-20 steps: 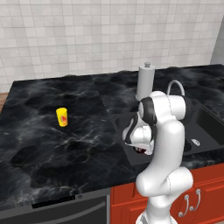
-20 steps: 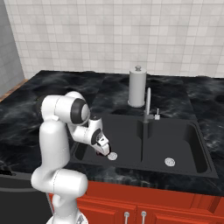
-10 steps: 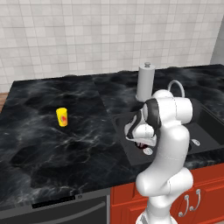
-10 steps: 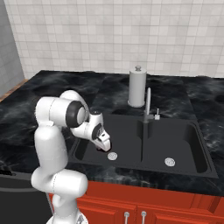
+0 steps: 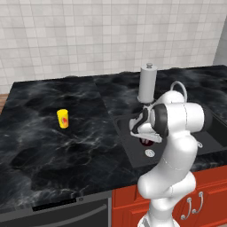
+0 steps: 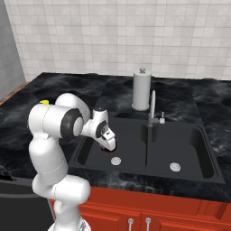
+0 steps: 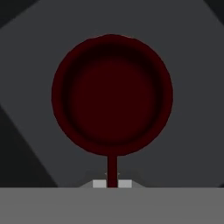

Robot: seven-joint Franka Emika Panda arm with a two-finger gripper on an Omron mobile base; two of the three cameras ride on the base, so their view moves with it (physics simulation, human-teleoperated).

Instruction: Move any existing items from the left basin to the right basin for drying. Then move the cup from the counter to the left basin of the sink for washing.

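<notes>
The dark red pan [image 7: 112, 94] hangs just over the left basin [image 6: 128, 135], and my gripper [image 7: 112, 181] is shut on its handle. From the base the pan [image 5: 146, 141] [image 6: 110, 145] peeks out under the gripper [image 5: 142, 136] [image 6: 107, 140], close above the silver drain [image 6: 116, 160]. The yellow cup [image 5: 63, 118] stands upright on the black counter [image 5: 40, 146], well left of the sink; its top [image 6: 44, 102] peeks past my arm. The right basin [image 6: 182, 142] holds just its drain [image 6: 175, 167].
A paper towel roll [image 5: 147, 84] [image 6: 141, 90] stands behind the sink. The curved silver faucet [image 6: 152, 108] rises on the divider between the basins. Red cabinets [image 6: 135, 212] run below the counter's front edge.
The gripper has risen a little with the dark red pan, lifting it off the left basin's floor. The cup has not moved.
</notes>
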